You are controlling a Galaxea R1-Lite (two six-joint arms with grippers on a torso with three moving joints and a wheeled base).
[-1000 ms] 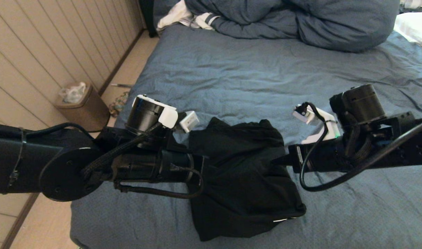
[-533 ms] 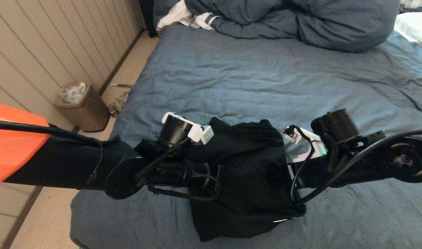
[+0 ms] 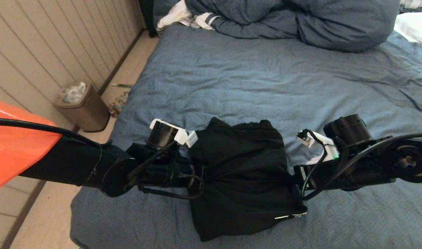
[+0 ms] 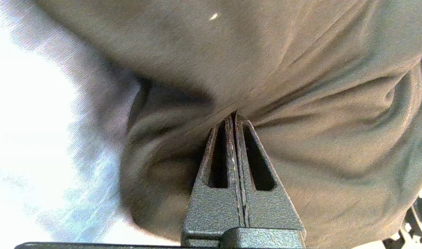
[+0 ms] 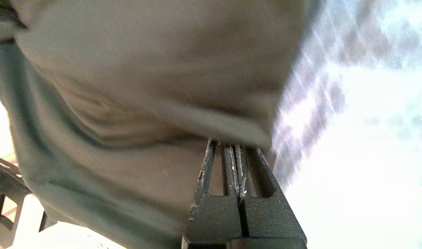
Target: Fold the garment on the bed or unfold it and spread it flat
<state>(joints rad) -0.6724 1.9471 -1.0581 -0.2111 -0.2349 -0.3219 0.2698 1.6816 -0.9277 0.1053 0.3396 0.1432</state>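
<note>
Head view: black T-shirt (image 3: 244, 180) bunched at the bed's (image 3: 266, 79) near edge, an arm at each side, likely for a two-handed lift. Left wrist view: left gripper (image 4: 236, 119) pinching shirt fabric. Right wrist view: right gripper (image 5: 231, 147) pinching a fold.

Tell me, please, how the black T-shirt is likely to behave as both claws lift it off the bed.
The T-shirt will likely sag: it bunches and drapes between the left claw and right claw. It looks thin and light, puckering where pinched. Its loose lower part may drag over the bed.
</note>
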